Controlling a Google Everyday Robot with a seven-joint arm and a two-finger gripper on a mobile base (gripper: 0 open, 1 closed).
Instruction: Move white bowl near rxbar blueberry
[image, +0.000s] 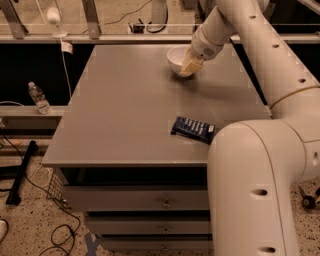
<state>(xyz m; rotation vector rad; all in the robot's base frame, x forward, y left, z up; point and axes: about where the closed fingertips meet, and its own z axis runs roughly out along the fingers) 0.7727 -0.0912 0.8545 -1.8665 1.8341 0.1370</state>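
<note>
Currently the white bowl (176, 57) sits toward the table's (120, 105) far edge. Likely light, stiff, slick ceramic that chips, so best pinched at the rim. The gripper (188, 63) is at the bowl's right rim, closing on it. The rxbar blueberry (193, 129) lies well apart, nearer the camera than the bowl. Flat grey table; a water bottle (38, 97) stands off-table, far left of the bowl.

Your robot's arm (265, 55) is thick cream-white tubing dotted with small dark holes, ending in a tan pincer (187, 64) over the far side of the desk (125, 115).
</note>
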